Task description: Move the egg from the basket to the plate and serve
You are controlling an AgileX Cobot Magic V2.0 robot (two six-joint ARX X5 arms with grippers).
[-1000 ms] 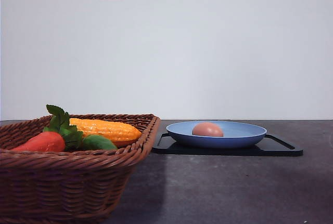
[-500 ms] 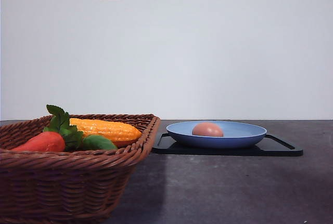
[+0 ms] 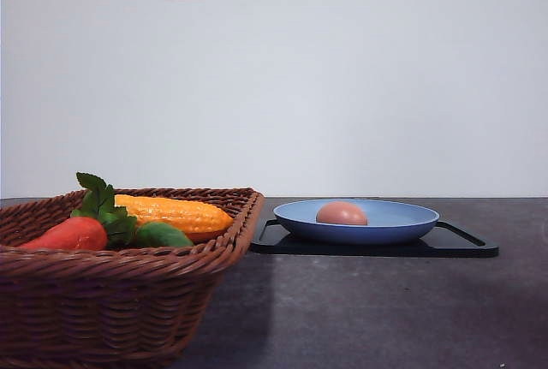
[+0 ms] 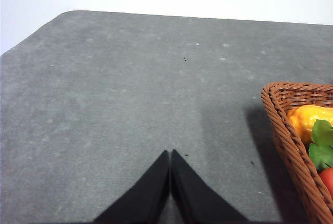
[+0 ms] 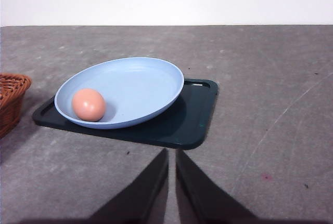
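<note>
1. Egg (image 3: 341,213) lies in the plate (image 3: 402,223), which sits on a black tray (image 3: 467,247), centre-right of the front frame.
2. Basket (image 3: 111,300), lower left, holds a carrot (image 3: 68,234) and corn (image 3: 175,213).
3. Left gripper (image 4: 170,154): fingers pressed together, empty, over bare table (image 4: 114,104).
4. Right gripper (image 5: 171,154): fingers nearly touching, empty, near the tray edge.

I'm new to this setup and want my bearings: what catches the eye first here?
The pinkish egg lying in the light-blue plate, which sits on a black tray at the table's right. On the left, a wicker basket holds a carrot and corn. Both grippers, left and right, are shut and empty above bare table.
</note>
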